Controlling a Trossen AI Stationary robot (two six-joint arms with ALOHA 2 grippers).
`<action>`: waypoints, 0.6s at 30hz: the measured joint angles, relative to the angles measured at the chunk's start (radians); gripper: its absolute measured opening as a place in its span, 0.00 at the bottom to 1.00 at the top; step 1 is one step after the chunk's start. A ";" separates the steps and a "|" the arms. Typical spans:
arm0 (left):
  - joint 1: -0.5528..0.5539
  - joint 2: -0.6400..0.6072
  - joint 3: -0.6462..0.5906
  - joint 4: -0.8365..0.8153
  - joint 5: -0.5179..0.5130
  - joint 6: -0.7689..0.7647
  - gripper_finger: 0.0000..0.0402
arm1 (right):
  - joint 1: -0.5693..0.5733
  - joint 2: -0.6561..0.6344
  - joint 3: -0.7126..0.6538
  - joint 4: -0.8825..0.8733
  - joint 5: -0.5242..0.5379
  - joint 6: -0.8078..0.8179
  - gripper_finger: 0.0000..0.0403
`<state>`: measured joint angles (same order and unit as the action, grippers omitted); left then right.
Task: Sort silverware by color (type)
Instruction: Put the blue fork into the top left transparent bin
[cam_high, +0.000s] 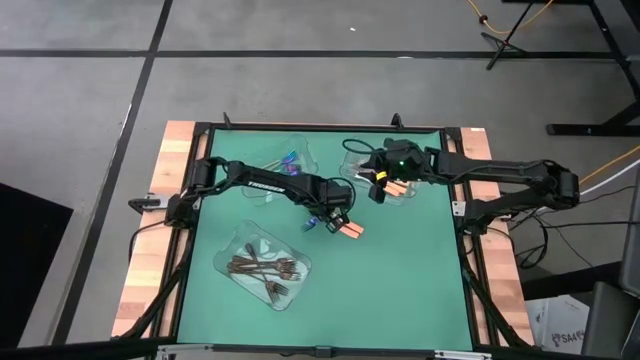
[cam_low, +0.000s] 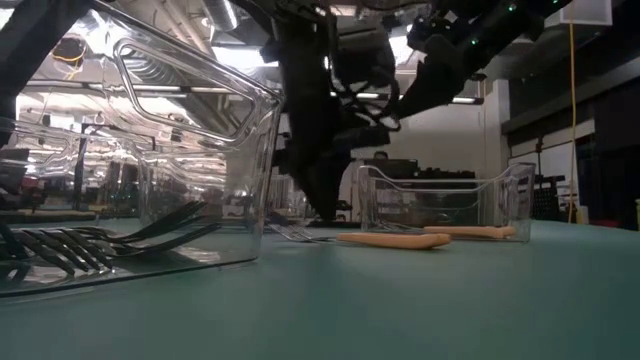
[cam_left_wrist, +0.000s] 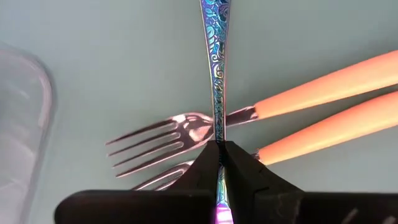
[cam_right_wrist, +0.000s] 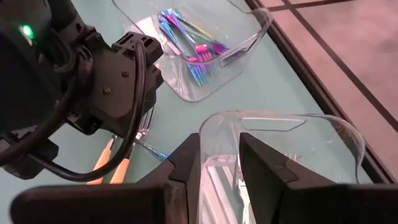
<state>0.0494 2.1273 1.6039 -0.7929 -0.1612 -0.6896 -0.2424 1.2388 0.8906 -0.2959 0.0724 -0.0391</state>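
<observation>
My left gripper (cam_left_wrist: 219, 144) is shut on a slim iridescent utensil (cam_left_wrist: 216, 56) above the middle of the green mat. Under it, two orange-handled forks (cam_left_wrist: 323, 81) lie side by side on the mat (cam_high: 400, 290). My right gripper (cam_right_wrist: 219, 163) stands open with nothing between its fingers, above a clear tray (cam_right_wrist: 292, 124) at the far right, which holds an orange-handled piece (cam_high: 398, 188). A far-left tray (cam_right_wrist: 249, 37) holds iridescent forks (cam_right_wrist: 186, 37). A near-left tray (cam_high: 232, 250) holds dark forks (cam_high: 265, 267). My left gripper pinches the iridescent utensil's thin handle (cam_left_wrist: 217, 132) between its two fingers, coming steeply from above. The handle runs on past the fingertips and crosses over the orange-handled forks. I cannot tell whether its far end touches the mat.
The mat's near right part (cam_high: 400, 290) is bare. Wooden strips (cam_high: 150, 250) and dark frame rails border the table. My two arms are close together at the table's middle, the right gripper just beyond the left one.
</observation>
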 joint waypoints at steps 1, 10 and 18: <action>-0.001 0.000 0.013 -0.011 -0.003 0.007 0.02 | 0.000 -0.008 0.000 -0.001 0.000 0.000 0.25; -0.029 -0.003 0.150 -0.135 -0.032 0.045 0.02 | 0.000 -0.064 0.000 -0.064 0.043 -0.001 0.25; -0.073 -0.003 0.301 -0.231 -0.057 0.073 0.02 | 0.000 -0.147 0.000 -0.141 0.077 -0.018 0.25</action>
<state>-0.0239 2.1246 1.9045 -1.0243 -0.2178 -0.6165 -0.2424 1.0914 0.8906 -0.4371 0.1497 -0.0567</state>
